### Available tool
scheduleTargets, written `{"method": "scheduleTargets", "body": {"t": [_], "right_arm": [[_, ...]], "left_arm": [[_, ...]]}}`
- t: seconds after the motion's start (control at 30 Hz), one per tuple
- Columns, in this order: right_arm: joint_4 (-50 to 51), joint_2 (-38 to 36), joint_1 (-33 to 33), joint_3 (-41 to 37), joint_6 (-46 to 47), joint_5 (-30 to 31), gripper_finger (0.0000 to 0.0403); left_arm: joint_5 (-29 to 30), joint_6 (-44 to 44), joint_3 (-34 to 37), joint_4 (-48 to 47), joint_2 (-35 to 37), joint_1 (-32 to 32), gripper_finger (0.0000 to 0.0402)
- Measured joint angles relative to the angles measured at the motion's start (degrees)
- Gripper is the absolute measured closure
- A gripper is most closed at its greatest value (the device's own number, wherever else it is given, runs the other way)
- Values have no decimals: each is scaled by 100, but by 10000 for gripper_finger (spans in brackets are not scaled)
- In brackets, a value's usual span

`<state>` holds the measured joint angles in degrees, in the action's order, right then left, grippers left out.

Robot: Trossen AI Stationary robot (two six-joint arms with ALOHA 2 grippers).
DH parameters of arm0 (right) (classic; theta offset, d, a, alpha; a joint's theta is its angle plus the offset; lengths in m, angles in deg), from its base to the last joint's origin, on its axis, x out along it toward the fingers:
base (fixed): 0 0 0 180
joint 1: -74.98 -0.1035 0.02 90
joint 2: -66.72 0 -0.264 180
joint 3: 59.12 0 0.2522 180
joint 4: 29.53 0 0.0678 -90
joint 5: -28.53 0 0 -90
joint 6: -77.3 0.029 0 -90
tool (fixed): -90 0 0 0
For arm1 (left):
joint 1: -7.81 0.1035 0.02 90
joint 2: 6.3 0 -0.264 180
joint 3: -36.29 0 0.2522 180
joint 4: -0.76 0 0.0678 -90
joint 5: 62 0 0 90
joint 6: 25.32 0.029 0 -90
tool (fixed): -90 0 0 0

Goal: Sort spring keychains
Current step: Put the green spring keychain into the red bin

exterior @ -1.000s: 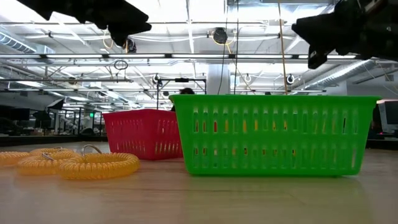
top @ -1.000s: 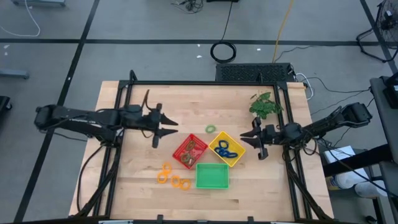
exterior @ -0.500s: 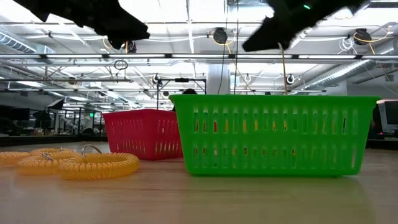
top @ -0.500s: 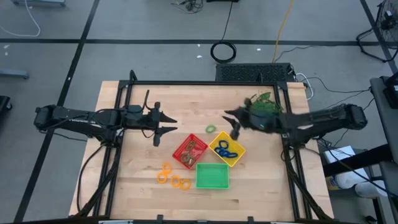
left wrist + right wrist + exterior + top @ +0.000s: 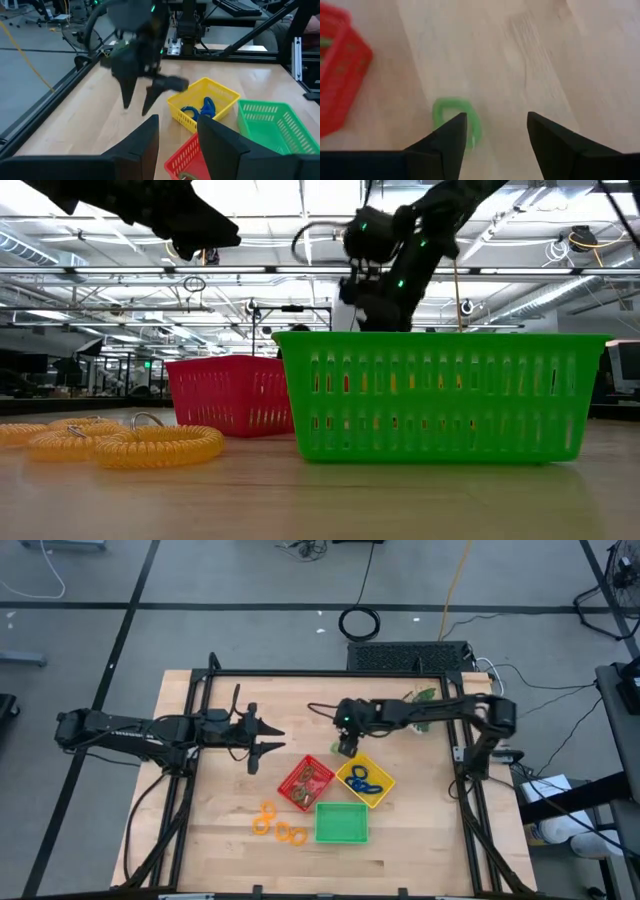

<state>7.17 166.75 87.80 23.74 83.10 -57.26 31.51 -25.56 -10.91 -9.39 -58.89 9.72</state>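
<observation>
One green spring keychain (image 5: 451, 111) lies flat on the wooden table just below my right gripper (image 5: 495, 120), which hangs open over it, fingers pointing down, beside the far corners of the red tray (image 5: 305, 783) and yellow tray (image 5: 378, 790). The keychain sits partly behind one finger (image 5: 447, 140); I cannot tell whether it is touched. Blue keychains (image 5: 365, 780) lie in the yellow tray. Orange keychains (image 5: 278, 826) lie on the table left of the green tray (image 5: 342, 822). My left gripper (image 5: 268, 745) waits open above the table's left half.
A leafy plant (image 5: 426, 698) stands at the far right, partly under my right arm. Black frame rails (image 5: 300, 674) run along the table's far and side edges. Bare wood lies between my two grippers and along the near edge.
My right gripper has swung from just right of the yellow tray to the left and away, and has tipped its fingers down over the green keychain. The trays and keychains have stayed where they were.
</observation>
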Motion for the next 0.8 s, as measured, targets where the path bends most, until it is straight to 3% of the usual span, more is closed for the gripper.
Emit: {"method": "scheduleTargets", "body": {"t": [0.4,0.8], "right_arm": [[207,963,-9,209,-46,-450,219],[561,1014,-5,215,-55,-20,240]], "left_arm": [[1,-5,-2,0,1,0,261],[0,-3,-2,3,-1,0,261]]}}
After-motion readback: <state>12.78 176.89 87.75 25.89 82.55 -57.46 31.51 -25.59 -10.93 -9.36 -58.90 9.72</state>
